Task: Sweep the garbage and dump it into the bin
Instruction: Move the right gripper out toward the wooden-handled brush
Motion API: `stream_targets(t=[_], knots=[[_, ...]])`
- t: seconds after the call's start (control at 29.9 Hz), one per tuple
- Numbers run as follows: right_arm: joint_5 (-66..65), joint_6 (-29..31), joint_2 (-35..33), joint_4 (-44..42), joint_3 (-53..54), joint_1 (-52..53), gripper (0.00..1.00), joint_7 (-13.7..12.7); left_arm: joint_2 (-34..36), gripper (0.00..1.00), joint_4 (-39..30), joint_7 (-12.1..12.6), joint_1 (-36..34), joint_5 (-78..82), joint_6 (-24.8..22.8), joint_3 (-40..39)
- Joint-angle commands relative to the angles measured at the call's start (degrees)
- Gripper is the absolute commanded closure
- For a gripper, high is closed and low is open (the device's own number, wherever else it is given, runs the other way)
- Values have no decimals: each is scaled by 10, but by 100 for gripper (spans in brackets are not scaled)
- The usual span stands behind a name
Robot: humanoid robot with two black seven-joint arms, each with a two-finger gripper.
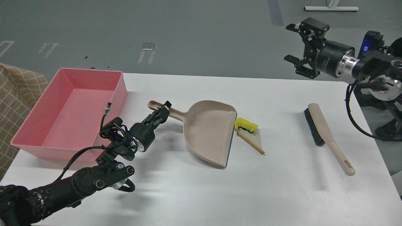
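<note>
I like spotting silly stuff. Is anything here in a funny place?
Yes: a bread slice lies on the bare table with a sponge overlapping its top, right at the dustpan mouth. Otherwise, nothing looks spilled or broken.

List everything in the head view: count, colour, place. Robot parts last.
bin: 1, pink, table's left end, nothing visible inside
dustpan: 1, beige, table centre, handle toward the bin
sponge block: 1, yellow with dark green layer, at the dustpan's mouth
bread slice: 1, white with brown crust, partly under the sponge
brush: 1, beige with black bristles, table's right side
table: 1, white
left gripper: 1, black, at the dustpan handle; grip unclear
right gripper: 1, black, open, raised above the table's back edge, on the right
</note>
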Motion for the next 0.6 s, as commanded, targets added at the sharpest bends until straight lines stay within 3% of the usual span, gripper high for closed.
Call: stream_targets(t=[0.0, 0.57], knots=[[-1, 0, -22, 2, -53, 30, 0, -1, 0, 100, 0, 1, 0, 0, 0, 0], [-54, 0, -65, 5, -243, 143, 0, -1, 8, 100, 0, 22, 1, 0, 0, 6]])
